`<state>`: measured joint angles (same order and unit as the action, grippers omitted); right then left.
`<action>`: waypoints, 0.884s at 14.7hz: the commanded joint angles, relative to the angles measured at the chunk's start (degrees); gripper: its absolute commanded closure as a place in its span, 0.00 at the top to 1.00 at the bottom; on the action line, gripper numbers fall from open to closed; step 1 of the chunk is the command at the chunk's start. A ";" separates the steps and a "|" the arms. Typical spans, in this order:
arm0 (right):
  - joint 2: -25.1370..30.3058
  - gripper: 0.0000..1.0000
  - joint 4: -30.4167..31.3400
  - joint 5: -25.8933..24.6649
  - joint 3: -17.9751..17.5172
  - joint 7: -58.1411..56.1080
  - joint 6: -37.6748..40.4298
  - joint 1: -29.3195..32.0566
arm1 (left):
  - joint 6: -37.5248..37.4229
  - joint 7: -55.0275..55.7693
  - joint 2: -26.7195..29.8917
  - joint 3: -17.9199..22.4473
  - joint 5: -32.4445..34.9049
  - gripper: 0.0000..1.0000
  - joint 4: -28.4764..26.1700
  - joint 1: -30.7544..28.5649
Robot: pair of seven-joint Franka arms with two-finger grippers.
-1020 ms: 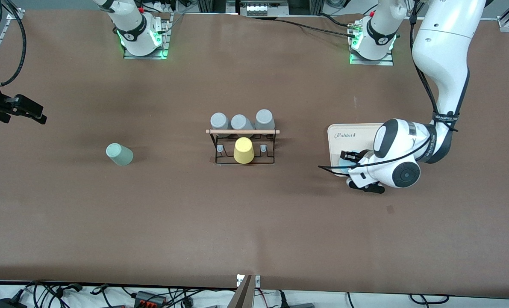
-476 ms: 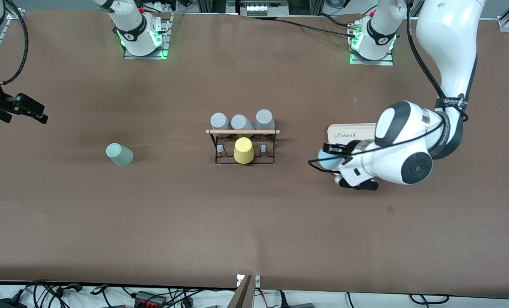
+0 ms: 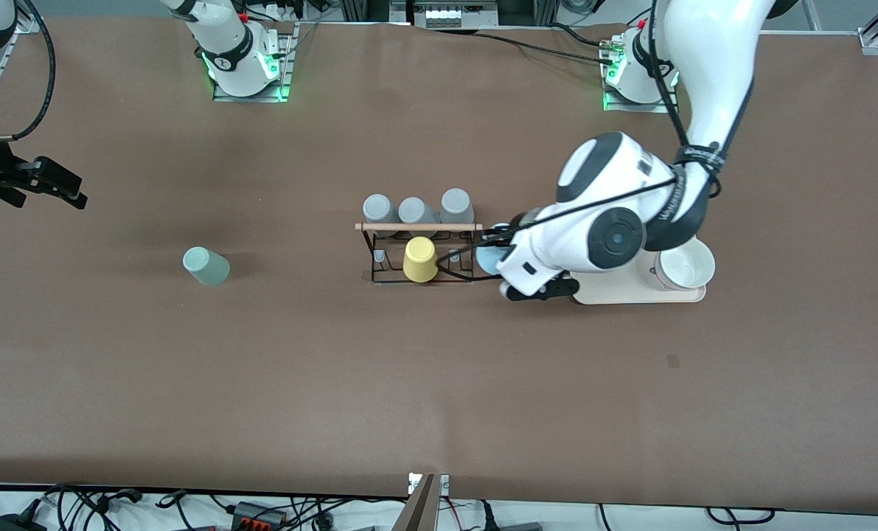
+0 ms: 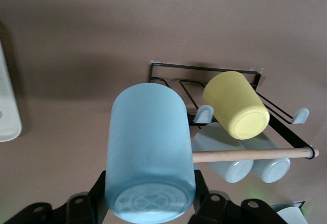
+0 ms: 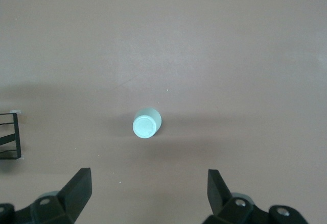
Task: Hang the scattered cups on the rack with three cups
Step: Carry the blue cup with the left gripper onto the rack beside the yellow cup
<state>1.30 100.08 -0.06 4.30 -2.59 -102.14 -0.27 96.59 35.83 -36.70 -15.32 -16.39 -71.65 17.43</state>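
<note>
Left gripper: it hangs in the air just beside the rack, at the end of the rack that faces the left arm. Its two fingers press on both sides of the light blue cup, so it is closed around this cup.
Light blue cup: held by the left gripper, upside down and tilted, with its base toward the wrist camera. In the front view only a small part of it shows past the gripper body.
Rack: a black wire frame with a light wooden dowel bar on top. It stands in the middle of the table.
Three grey cups: they sit in one row on the rack, on the side farther from the front camera, bases up.
Yellow cup: it sits on the rack, on the side nearer to the front camera, between two short grey pegs.
Mint green cup: it stands alone on the table, toward the right arm's end, well apart from the rack.
Right gripper: it waits in the air over the table near the right arm's end, and the mint green cup is below it. Its fingers are spread wide and hold nothing.
Cream tray: it lies toward the left arm's end, partly hidden under the left arm.
White bowl: it stands on the tray.
</note>
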 commanded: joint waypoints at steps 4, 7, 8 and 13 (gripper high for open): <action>0.46 1.00 0.47 0.94 0.01 0.05 -0.61 0.36 | 6.06 3.70 -3.29 0.03 -3.37 0.03 2.92 1.99; -0.24 1.00 0.38 0.94 0.01 0.04 -0.61 0.18 | 6.16 4.77 -3.47 0.03 -3.74 0.03 2.74 2.35; -0.25 1.00 0.38 0.94 0.01 0.05 -0.61 0.18 | 6.24 4.95 -3.73 0.03 -3.74 0.03 2.74 2.61; -0.33 1.00 0.47 0.94 0.01 0.13 -0.61 0.18 | 6.33 5.21 -6.10 0.03 -3.65 0.04 2.65 4.37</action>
<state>0.66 100.08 -0.06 4.32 -2.59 -102.20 -0.22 103.01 40.30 -40.39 -15.35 -19.15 -71.03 21.12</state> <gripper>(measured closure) 0.000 0.339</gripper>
